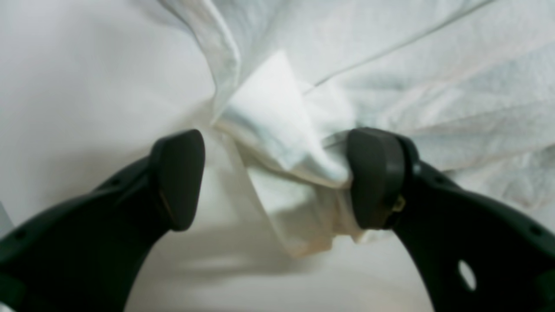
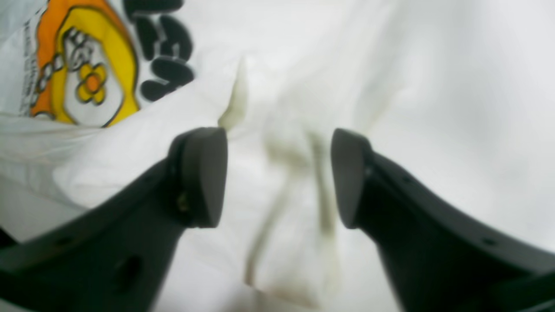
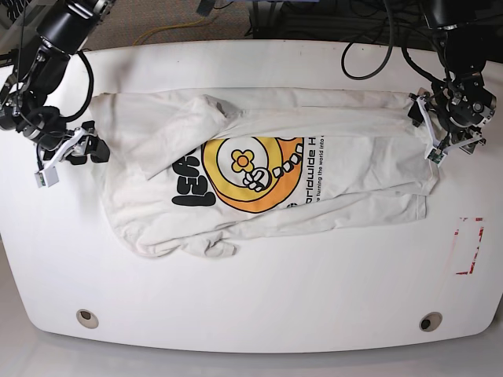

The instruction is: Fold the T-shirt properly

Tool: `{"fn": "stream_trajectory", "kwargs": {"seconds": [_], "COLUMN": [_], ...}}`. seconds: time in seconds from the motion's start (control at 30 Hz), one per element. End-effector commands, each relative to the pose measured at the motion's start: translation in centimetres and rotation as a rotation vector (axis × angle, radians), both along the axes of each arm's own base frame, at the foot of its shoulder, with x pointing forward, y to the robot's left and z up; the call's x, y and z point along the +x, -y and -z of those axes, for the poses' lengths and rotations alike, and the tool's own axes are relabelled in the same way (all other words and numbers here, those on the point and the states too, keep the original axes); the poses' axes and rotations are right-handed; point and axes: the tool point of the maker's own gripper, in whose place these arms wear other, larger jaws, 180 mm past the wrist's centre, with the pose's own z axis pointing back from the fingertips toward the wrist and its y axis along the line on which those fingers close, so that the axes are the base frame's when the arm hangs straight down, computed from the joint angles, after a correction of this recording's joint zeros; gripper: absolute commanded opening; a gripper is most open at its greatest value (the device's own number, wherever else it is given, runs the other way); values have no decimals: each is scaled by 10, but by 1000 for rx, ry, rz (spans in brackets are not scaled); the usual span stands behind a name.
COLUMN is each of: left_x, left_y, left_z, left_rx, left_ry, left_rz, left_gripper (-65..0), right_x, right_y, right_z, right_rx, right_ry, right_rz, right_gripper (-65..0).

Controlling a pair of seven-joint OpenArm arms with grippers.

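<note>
while the t-shirt [image 3: 314,188] lies on the worktop [image 3: 251,290], the left pincer [image 1: 277,182] gapes over a fold. the right pincer [image 2: 277,177] also stands wide, empty.

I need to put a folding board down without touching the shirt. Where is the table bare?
Widest bare patch: the table below the T-shirt, down to the near edge. A narrower strip lies above the shirt. It's crowded at both ends, by the left pincer and the right pincer.
</note>
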Motion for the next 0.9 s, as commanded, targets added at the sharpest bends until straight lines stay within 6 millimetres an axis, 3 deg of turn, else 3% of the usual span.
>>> {"fn": "stream_trajectory", "kwargs": {"seconds": [0.0,0.13,0.27,0.4,0.63,0.87], "left_x": [13,21,32,35,26,8], "left_y": [-3,4,20,18,2,-4], "left_z": [-18,-35,-60,-85,-85,-61], "left_rx": [24,28,-44,-110,-101,-102], "left_ry": [57,113,208,297,250,161], "left_rz": [5,28,54,24,-14,-22], "left_gripper": [-172,-172,-172,-168,-165,-164], "right_x": [6,-13,-37,-58,-77,-78], "right_y": [14,24,23,13,10,-2], "right_z": [-19,-9,6,26,51,66], "right_rx": [-42,-69,-75,-45,-85,-98], "right_ry": [46,-7,-63,-90,-161,-197], "right_rz": [-3,1,-4,14,39,52], "right_gripper": [-201,-201,-227,-235,-233,-236]}}
